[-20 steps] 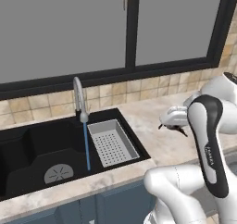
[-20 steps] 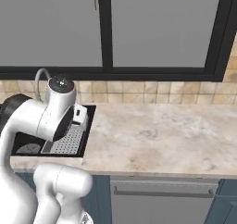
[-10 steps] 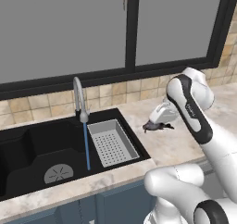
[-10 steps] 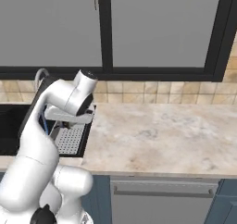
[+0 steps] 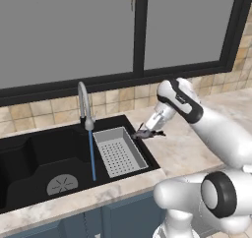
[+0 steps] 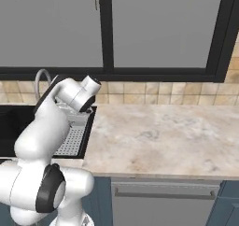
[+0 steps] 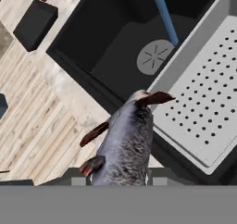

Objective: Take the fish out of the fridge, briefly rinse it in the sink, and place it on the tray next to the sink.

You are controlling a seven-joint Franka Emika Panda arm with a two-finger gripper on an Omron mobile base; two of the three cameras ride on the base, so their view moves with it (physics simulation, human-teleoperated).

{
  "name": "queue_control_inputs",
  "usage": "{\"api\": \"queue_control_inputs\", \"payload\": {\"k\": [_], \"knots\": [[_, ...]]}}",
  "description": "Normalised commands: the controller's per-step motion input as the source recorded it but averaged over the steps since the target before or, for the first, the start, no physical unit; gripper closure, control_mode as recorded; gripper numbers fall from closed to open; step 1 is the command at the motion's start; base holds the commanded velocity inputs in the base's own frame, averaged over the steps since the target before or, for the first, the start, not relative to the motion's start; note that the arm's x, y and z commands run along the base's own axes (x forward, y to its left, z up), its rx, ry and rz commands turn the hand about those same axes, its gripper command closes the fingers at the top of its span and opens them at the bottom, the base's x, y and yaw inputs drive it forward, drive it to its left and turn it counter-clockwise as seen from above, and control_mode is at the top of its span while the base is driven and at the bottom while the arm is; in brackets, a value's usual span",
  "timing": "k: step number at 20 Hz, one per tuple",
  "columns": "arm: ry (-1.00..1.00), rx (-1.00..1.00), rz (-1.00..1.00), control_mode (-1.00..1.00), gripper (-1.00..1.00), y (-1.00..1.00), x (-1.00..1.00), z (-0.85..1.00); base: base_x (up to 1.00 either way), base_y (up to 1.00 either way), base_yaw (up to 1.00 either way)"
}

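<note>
My gripper (image 5: 149, 130) is shut on the fish (image 5: 144, 133), a small grey fish with reddish-brown fins, holding it in the air just right of the sink's (image 5: 34, 156) right rim. In the hand view the fish (image 7: 126, 144) points from my gripper (image 7: 119, 173) toward the corner of the grey perforated strainer basket (image 7: 203, 105). Blue water (image 5: 91, 153) runs from the chrome faucet (image 5: 84, 103) into the right basin, left of the basket (image 5: 119, 151). The fridge is out of view. A black rectangle (image 7: 34, 17) lies on the counter past the sink; I cannot tell if it is the tray.
Marble counter (image 6: 158, 136) stretches right of the sink, with a tiled backsplash and dark window behind. My own white arm (image 6: 51, 122) covers much of the sink in the right base view. A round drain (image 7: 156, 56) sits in the basin floor. Wooden floor (image 7: 28, 126) lies below the counter front.
The arm has swung left from over the right-hand counter toward the sink, carrying the fish with it. The water keeps running and the basket has not moved.
</note>
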Motion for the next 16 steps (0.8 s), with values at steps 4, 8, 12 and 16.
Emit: {"api": "queue_control_inputs", "payload": {"k": [4,8,12,16], "knots": [[-0.08,0.2,0.07,-1.0,1.0,0.37,0.5,-0.18,0.0,0.0,0.0],[-0.05,0.06,0.1,-1.0,1.0,0.37,0.42,-0.27,0.0,0.0,0.0],[-0.05,0.0,0.12,-1.0,1.0,0.51,0.27,-0.23,0.0,0.0,0.0],[-0.01,-0.01,0.1,-1.0,1.0,0.75,0.12,-0.31,0.0,0.0,0.0]]}}
